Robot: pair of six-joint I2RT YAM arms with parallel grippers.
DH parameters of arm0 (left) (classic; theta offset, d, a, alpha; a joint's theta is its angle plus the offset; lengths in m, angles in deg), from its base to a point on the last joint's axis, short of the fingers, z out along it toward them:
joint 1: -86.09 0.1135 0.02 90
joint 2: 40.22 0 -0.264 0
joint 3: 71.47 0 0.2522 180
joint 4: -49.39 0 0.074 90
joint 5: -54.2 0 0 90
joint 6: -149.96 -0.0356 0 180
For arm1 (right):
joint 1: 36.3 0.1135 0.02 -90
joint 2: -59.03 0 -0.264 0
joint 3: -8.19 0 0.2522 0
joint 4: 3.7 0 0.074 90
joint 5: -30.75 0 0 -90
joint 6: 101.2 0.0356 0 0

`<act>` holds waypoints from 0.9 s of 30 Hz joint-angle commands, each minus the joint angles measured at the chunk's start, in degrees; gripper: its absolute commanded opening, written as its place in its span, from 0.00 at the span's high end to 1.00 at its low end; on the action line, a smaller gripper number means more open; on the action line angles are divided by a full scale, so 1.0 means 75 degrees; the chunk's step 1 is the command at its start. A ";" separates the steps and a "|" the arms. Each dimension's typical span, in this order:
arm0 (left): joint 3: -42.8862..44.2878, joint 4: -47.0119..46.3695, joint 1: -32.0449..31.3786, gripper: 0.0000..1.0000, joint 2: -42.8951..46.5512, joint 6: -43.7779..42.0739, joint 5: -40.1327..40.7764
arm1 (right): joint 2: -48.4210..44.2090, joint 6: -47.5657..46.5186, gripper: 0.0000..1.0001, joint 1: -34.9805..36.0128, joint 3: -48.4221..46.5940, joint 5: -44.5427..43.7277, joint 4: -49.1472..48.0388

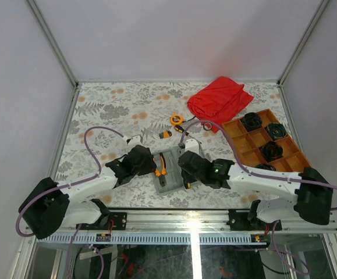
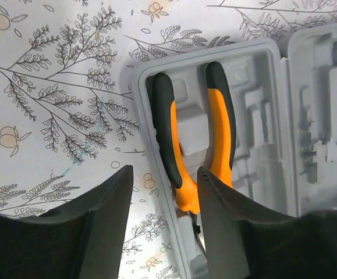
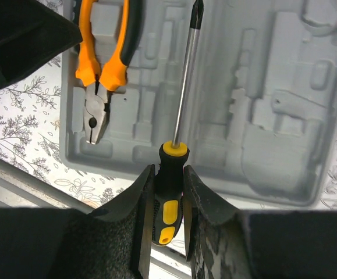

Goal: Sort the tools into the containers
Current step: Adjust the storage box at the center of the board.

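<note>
The two grey containers lie side by side as one open case [image 1: 169, 174], with a left tray [image 2: 261, 116] and a right tray [image 2: 325, 87]. Orange-handled pliers [image 2: 220, 122] lie in the left tray, also seen from the right wrist as pliers [image 3: 101, 64]. My left gripper [image 2: 163, 180] hangs open over the pliers' joint and the tray's edge, gripping nothing. My right gripper [image 3: 168, 174] is shut on the black-and-yellow handle of a screwdriver [image 3: 183, 93], whose shaft points across the grey tray [image 3: 284, 116]. A round tape measure [image 1: 176, 119], a small orange-black piece [image 1: 166, 133] and a short screwdriver [image 1: 181, 129] lie on the cloth beyond the case.
A crumpled red cloth [image 1: 220, 99] lies at the back right. An orange-brown divided tray [image 1: 245, 152] with black round parts [image 1: 272, 150] stands to the right of the case. The metal rail at the table's near edge [image 1: 185, 216] runs just in front of the case.
</note>
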 commanded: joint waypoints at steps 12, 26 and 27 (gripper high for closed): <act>-0.0285 0.0611 0.0055 0.08 0.1239 -0.0019 0.0078 | 0.2486 -0.0690 0.98 -0.0670 -0.1634 0.1046 0.0040; -0.0755 0.0608 0.0057 0.02 0.1836 0.0215 -0.0204 | 0.3023 -0.0756 0.98 -0.0840 -0.1786 0.1413 -0.0271; -0.0760 0.0601 0.0052 0.02 0.1814 0.0218 -0.0220 | 0.3122 -0.0742 0.98 -0.0851 -0.1789 0.1359 -0.0275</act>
